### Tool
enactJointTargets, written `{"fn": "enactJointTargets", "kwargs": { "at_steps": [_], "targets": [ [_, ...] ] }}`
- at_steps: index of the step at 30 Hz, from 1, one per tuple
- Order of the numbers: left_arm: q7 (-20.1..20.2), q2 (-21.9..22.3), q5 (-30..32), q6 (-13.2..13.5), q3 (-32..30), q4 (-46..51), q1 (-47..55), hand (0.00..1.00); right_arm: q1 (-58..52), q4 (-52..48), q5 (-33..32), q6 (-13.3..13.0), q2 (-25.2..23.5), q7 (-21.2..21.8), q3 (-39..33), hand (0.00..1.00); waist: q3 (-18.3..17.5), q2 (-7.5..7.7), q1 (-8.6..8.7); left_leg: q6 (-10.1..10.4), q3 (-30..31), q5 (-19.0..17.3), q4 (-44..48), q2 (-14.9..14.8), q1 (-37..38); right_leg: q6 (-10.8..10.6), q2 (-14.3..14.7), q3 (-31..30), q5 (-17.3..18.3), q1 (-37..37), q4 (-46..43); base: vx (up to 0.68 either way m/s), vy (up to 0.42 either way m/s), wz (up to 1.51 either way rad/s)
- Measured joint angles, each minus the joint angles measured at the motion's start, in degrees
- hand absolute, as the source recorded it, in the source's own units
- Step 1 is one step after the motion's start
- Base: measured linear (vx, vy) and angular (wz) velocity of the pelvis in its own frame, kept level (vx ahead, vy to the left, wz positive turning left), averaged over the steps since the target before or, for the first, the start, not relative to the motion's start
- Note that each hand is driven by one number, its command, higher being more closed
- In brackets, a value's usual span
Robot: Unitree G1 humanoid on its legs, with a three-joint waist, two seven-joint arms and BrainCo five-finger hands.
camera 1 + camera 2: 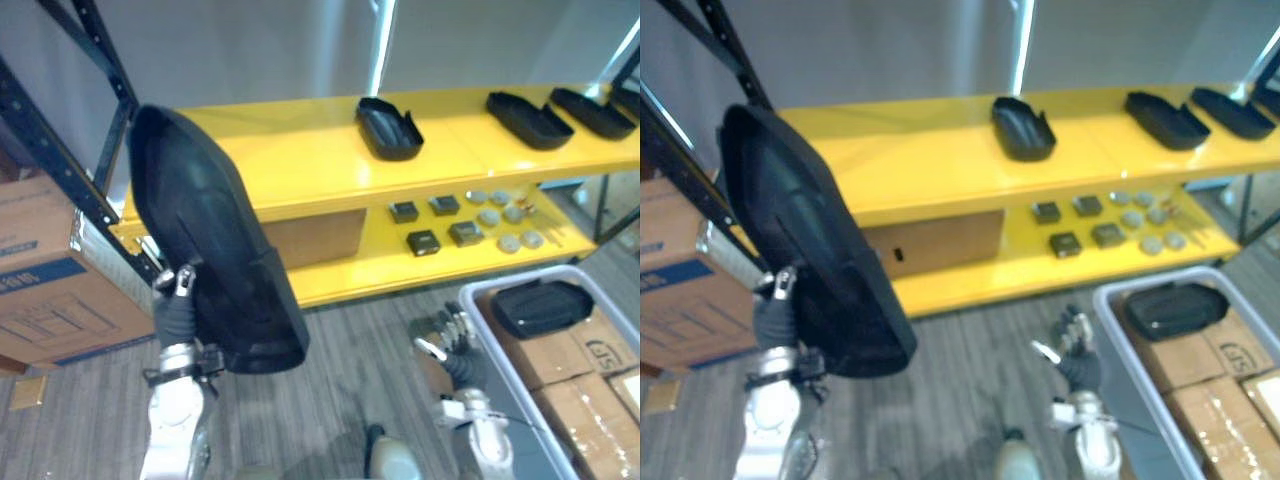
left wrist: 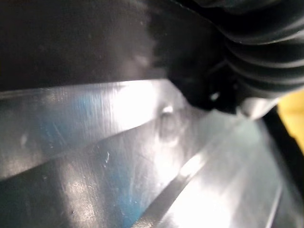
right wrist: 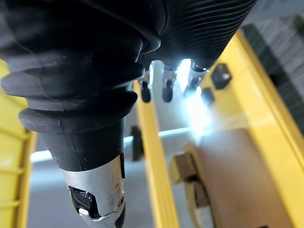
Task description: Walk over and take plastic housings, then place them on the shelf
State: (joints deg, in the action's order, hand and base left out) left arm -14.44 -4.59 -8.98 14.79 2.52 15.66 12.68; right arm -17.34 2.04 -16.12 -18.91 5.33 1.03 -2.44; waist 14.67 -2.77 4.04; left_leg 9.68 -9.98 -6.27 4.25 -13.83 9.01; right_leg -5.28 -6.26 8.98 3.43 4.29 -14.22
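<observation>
Held housing: I am holding the large black held housing [image 1: 205, 240] up on end in my left hand [image 1: 178, 305], its long body rising in front of the left end of the yellow rack and its glossy surface showing close up in the left wrist view [image 2: 118, 166].
Left fingers: my thumb is pressing on the housing's lower edge and clamping it, while the other fingers are lying hidden behind it.
Right hand: my right hand [image 1: 452, 345] is hanging low just beside the grey bin [image 1: 468, 300], its fingers [image 3: 164, 90] hanging loose and straight, carrying nothing.
Top shelf: the top shelf [image 1: 300, 160] is carrying a middle housing [image 1: 388, 128], then a second housing [image 1: 528, 118] and a third housing [image 1: 592, 112] toward its right end.
Bin: another bin housing [image 1: 540, 305] is lying on cardboard boxes [image 1: 560, 360] inside the bin.
Lower shelf: the lower shelf [image 1: 350, 275] is bearing a brown box [image 1: 310, 235], small black square parts [image 1: 425, 240] and grey round discs [image 1: 510, 225].
Left side: a large cardboard carton [image 1: 50, 290] is standing beside the rack's black upright [image 1: 60, 170].
</observation>
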Motion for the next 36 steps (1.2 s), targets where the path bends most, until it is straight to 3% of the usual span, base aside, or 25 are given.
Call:
{"fn": "enactJointTargets", "kwargs": {
  "at_steps": [3,7,8,10,11,12,13,14,15,16,18,19,20,21,23,26,28,32,34,35,36],
  "targets": [
    [0.3,0.6,0.0,0.2,0.5,0.0,-1.5,1.0,0.1,-1.9,0.2,-0.2,0.3,-1.1,-1.2,0.0,-0.3,-0.24,-0.13,-0.6,-1.8,1.6,-0.5,-0.1,-0.2,0.2,0.6,0.1,0.3,0.0,0.5,0.15,-0.087,0.02],
    [-0.7,-0.5,0.0,0.1,0.4,0.0,-1.8,1.0,2.0,-2.0,0.6,-0.7,0.2,-1.1,-1.5,0.0,-0.9,1.28,-0.51,-1.5,-2.9,1.8,4.6,0.3,-3.1,0.1,0.3,-1.4,0.5,0.4,2.0,0.09,-0.018,-0.12],
    [-1.6,-1.5,0.0,0.1,0.2,-0.2,-1.8,1.0,2.5,-2.0,0.6,-1.2,0.2,-0.9,-1.5,0.0,-0.6,2.21,-0.6,-4.6,-2.5,1.2,13.0,-0.1,-6.7,0.3,0.0,-1.6,0.6,-0.8,3.2,0.06,-0.073,-0.11],
    [-2.2,-1.7,0.0,0.1,0.0,-1.1,-1.8,1.0,2.5,-2.0,-0.1,-1.6,0.2,-0.7,-1.7,0.0,-0.4,2.18,-0.81,-7.4,-1.2,2.0,23.7,-1.6,-10.5,1.0,0.5,-1.5,1.0,-3.2,4.2,0.08,-0.092,-0.13],
    [-2.4,-1.4,-0.1,0.0,-0.4,-2.2,-1.7,1.0,2.3,-2.0,-0.2,-2.3,0.2,-0.7,-1.9,0.0,0.1,1.35,-1.17,-10.5,-0.7,4.2,31.7,-3.5,-12.6,2.2,1.5,-1.6,1.8,-5.9,4.8,0.12,-0.088,-0.25],
    [-2.3,-1.0,-0.2,0.0,-0.9,-3.3,-1.6,1.0,1.7,-2.0,-0.8,-2.8,0.2,-0.6,-2.0,0.0,0.7,0.98,-1.52,-10.9,1.2,7.6,38.2,-4.6,-14.9,3.2,1.7,-1.8,2.6,-8.6,5.8,0.16,-0.064,-0.27],
    [-2.1,-0.7,-0.2,0.0,-1.0,-3.8,-1.3,1.0,1.4,-1.9,-1.1,-3.0,0.1,-0.4,-2.1,0.0,0.7,1.09,-1.65,-9.7,1.7,6.7,39.9,-4.5,-15.5,3.3,1.7,-2.0,2.9,-9.6,6.0,0.13,-0.033,-0.17],
    [-1.7,-0.5,-0.3,0.1,-1.2,-3.9,-0.6,1.0,1.3,-1.9,-1.1,-3.4,0.0,0.1,-2.5,0.0,0.5,0.46,-1.52,-7.8,1.4,1.7,39.8,-2.6,-16.7,3.6,1.3,-2.2,3.7,-10.5,6.1,0.14,-0.009,-0.19],
    [-0.8,-0.4,-0.4,0.2,-1.2,-3.9,-0.2,1.0,1.3,-1.9,-1.1,-3.7,0.2,0.3,-3.2,0.0,0.4,0.29,-1.53,-7.2,1.4,-2.1,35.8,0.5,-17.4,3.5,0.8,-3.0,4.1,-10.9,6.2,0.16,0.008,-0.22],
    [-0.4,-0.4,-0.5,0.5,-1.3,-3.8,0.1,1.0,1.4,-1.8,-1.1,-3.7,0.2,0.3,-3.2,0.0,0.4,0.2,-1.83,-7.2,1.2,-3.1,32.8,2.2,-17.4,3.5,0.5,-3.2,4.1,-11.3,6.6,0.17,0.031,-0.25],
    [0.1,0.1,-1.2,1.8,-1.4,-3.2,1.5,1.0,1.2,-1.8,-1.1,-4.0,0.0,0.3,-3.0,0.0,0.4,0.19,-1.95,-6.5,0.9,-3.0,20.1,6.5,-17.1,2.6,0.1,-3.5,4.0,-13.2,7.6,0.24,0.1,-0.17],
    [0.3,0.7,-1.3,2.2,-1.4,-3.0,1.8,1.0,1.1,-1.7,-1.1,-4.4,0.3,-0.1,-3.0,0.0,0.1,-0.33,-2.02,-6.0,1.1,-0.6,13.7,7.5,-16.7,1.0,0.5,-3.6,4.4,-13.4,7.5,0.28,0.159,-0.31],
    [0.6,0.8,-1.3,2.5,-1.6,-2.9,2.0,1.0,1.6,-0.6,-1.1,-5.1,0.1,-1.0,-2.8,0.0,0.0,0.04,-2.93,-7.1,0.4,3.1,10.8,8.6,-15.1,-0.1,-0.1,-5.0,5.2,-13.5,6.6,0.23,0.133,-0.26],
    [0.6,0.4,-1.2,2.7,-1.7,-2.6,2.0,1.0,1.3,-0.6,-1.1,-5.2,0.0,-2.1,-1.4,0.0,-0.8,1.56,-3.13,-7.6,-0.1,2.9,9.8,9.9,-14.8,-0.2,-1.1,-5.2,5.4,-13.3,6.8,0.23,0.114,-0.15],
    [0.6,0.3,-0.9,2.7,-1.7,-2.4,0.6,1.0,1.7,-0.9,-1.2,-5.3,-0.3,-3.9,-0.8,0.0,-0.9,3.16,-3.02,-8.8,-0.3,2.2,9.7,11.4,-15.1,-0.3,-2.8,-4.4,5.5,-13.3,6.9,0.21,0.084,0.13],
    [1.0,0.4,0.7,2.6,-1.6,-2.2,0.3,1.0,2.6,-0.6,-1.9,-5.5,-0.6,-6.8,-1.1,0.0,-1.0,2.94,-2.79,-9.8,-1.0,1.3,7.1,12.6,-12.1,-0.5,-3.9,-4.3,5.4,-11.0,-0.5,0.19,0.125,-0.06],
    [0.9,-0.9,1.8,1.9,-1.5,-1.0,0.3,1.0,3.0,-0.3,-1.8,-6.3,-2.5,-8.8,-1.4,0.0,-1.1,2.79,-1.79,-10.6,-1.5,1.1,3.7,12.6,-6.7,0.0,-5.3,-4.0,7.1,-6.3,-13.4,0.14,0.094,-0.17],
    [0.8,-3.4,2.8,1.0,-2.0,-1.0,-1.8,1.0,2.4,-0.3,-0.9,-7.3,-4.3,-10.0,-1.9,0.0,-1.6,3.25,-0.64,-10.4,-1.4,-0.2,4.2,11.9,-5.7,1.3,-5.6,-4.0,8.3,-2.3,-10.0,0.11,-0.015,0.03],
    [-0.4,-4.0,2.8,-0.5,-2.5,-1.1,-2.6,1.0,2.3,-0.7,0.0,-7.3,-4.4,-10.5,-2.5,0.0,-1.4,2.97,-0.09,-9.4,-1.7,-0.8,4.9,11.0,-5.1,0.5,-5.4,-4.2,6.1,-1.5,-5.3,0.09,-0.097,-0.07],
    [-0.9,-4.4,2.8,-1.3,-2.9,-1.1,-2.7,1.0,1.8,-1.7,0.1,-7.3,-4.9,-10.8,-2.6,0.0,-1.8,4.34,-0.08,-8.0,-1.7,-2.1,5.9,11.2,-5.2,0.5,-5.6,-4.5,-2.1,-1.6,-2.5,0.08,-0.187,-0.09],
    [-1.3,-4.4,2.9,-2.3,-2.9,-1.4,-2.7,1.0,1.9,-1.8,0.2,-7.2,-5.0,-11.0,-2.6,0.0,-2.1,4.15,-0.08,-7.0,-1.7,-3.0,6.4,10.7,-5.1,-2.1,-5.4,-4.2,-0.5,-2.7,-0.9,0.06,-0.175,-0.11]
  ]
}}
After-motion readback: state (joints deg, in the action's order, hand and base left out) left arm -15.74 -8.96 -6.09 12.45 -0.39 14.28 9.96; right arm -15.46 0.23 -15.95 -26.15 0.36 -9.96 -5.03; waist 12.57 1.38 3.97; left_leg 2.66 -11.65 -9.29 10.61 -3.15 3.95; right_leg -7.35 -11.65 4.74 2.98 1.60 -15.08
